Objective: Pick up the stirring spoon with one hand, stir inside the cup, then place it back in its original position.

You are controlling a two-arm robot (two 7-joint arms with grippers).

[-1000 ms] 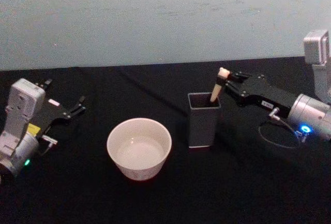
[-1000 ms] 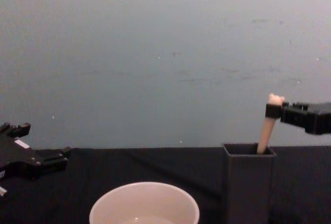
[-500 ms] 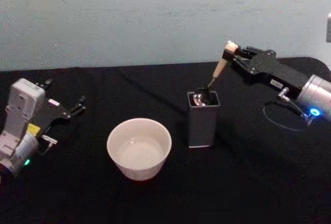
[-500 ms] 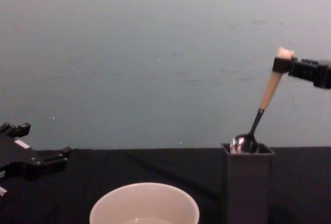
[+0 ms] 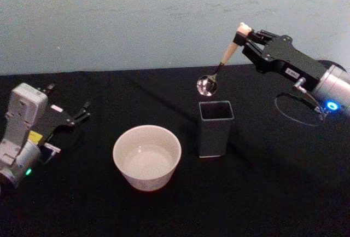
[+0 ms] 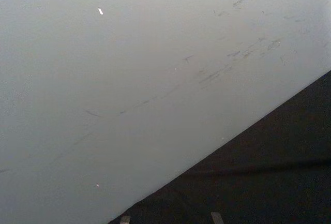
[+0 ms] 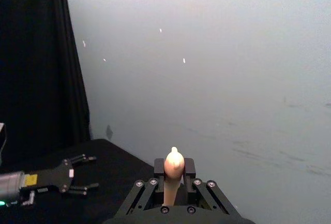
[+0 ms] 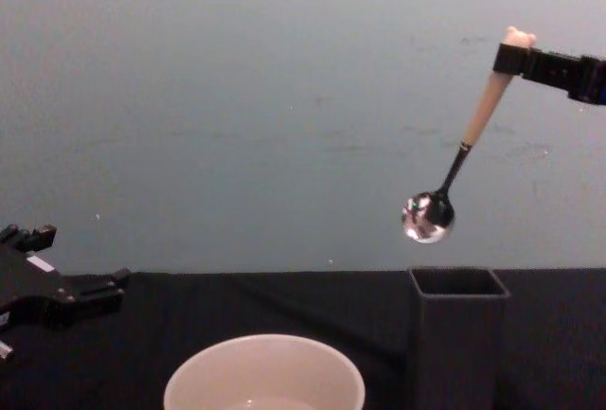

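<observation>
We noted the stirring spoon (image 5: 225,56), beige-handled, dark-necked, with a shiny silver bowl, above the dark grey holder (image 5: 214,133); left of the holder, a cream-white cup (image 5: 136,179) on black cloth (image 5: 262,193).

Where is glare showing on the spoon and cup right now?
Chest view: the stirring spoon, in the right gripper, has bright glints on its bowl. Head view: that bowl shines pale; the cup shows a soft sheen inside, no hard glare.
</observation>
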